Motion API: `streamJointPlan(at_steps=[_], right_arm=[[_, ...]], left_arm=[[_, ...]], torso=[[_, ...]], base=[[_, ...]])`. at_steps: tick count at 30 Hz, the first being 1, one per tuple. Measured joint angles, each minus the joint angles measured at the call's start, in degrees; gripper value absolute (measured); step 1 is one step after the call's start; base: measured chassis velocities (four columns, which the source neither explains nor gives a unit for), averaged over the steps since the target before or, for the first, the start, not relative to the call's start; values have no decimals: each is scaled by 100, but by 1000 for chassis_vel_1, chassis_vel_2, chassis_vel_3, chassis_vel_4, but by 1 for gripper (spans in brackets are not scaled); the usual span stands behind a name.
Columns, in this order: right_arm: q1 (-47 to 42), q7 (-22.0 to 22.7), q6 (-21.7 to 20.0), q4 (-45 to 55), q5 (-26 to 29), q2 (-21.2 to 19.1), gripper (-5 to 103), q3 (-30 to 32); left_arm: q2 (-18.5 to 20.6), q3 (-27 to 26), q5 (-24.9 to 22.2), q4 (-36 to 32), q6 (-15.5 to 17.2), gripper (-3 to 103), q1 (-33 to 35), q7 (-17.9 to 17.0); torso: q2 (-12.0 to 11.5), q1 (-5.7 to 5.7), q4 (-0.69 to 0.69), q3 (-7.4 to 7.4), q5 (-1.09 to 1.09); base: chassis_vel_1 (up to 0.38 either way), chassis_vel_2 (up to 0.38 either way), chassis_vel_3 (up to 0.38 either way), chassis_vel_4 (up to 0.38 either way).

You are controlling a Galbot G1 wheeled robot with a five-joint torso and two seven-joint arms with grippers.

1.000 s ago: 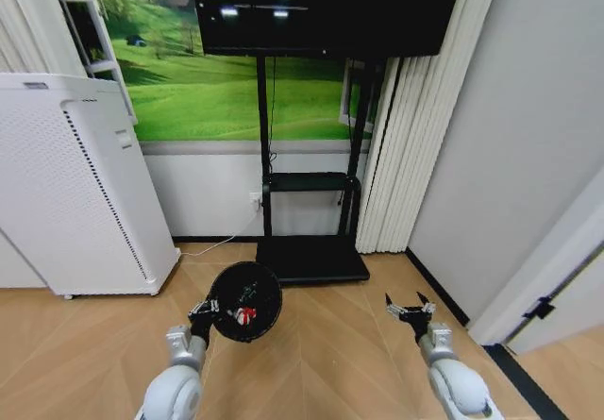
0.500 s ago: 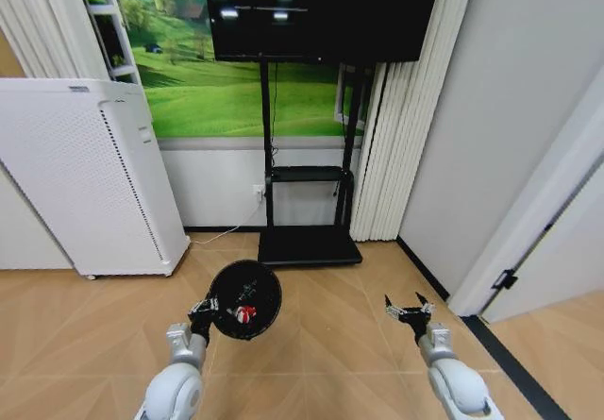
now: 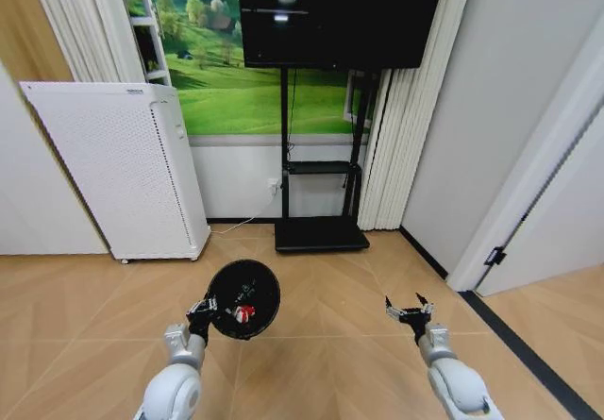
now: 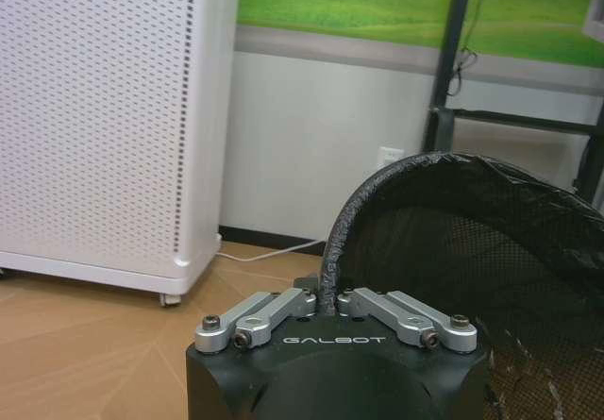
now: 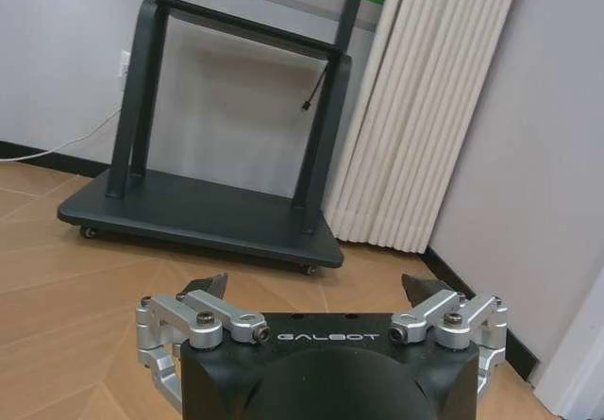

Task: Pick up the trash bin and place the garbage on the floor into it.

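The trash bin [image 3: 243, 299], a small black round wastebasket, hangs above the wooden floor, held by its rim in my left gripper [image 3: 204, 309]. Its open mouth faces the head camera. Inside it lies a red-and-white piece of garbage [image 3: 245, 313]. The left wrist view has the bin's black rim [image 4: 396, 179] pinched between my left gripper's [image 4: 326, 299] shut fingers. My right gripper [image 3: 408, 310] floats open at the lower right with nothing between its fingers, and it appears open in the right wrist view [image 5: 316, 286] too.
A tall white perforated appliance [image 3: 127, 170] stands against the wall at the left. A black TV stand [image 3: 321, 236] with a screen is straight ahead, white curtains [image 3: 406, 137] to its right. A white door frame [image 3: 528, 184] rises at the right. Bare wooden floor [image 3: 321, 344] surrounds me.
The whole head view has shifted: appliance and TV stand slid rightwards, so the camera has turned. Both grippers and the bin keep their places in the picture.
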Motion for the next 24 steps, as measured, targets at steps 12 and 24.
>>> streamJointPlan(at_steps=[12, 24], right_arm=[[31, -15, 244, -104, 145, -3, 100, -1], [23, -67, 227, -32, 242, 28, 100, 13]], left_arm=[[-100, 7, 43, -1, -17, 4, 37, -1], [-492, 88, 107, 136, -44, 4, 148, -6]], torso=[[0, 2, 4, 0, -8], [0, 1, -3, 0, 0]], base=[[339, 359, -329, -369], [74, 73, -55, -58]])
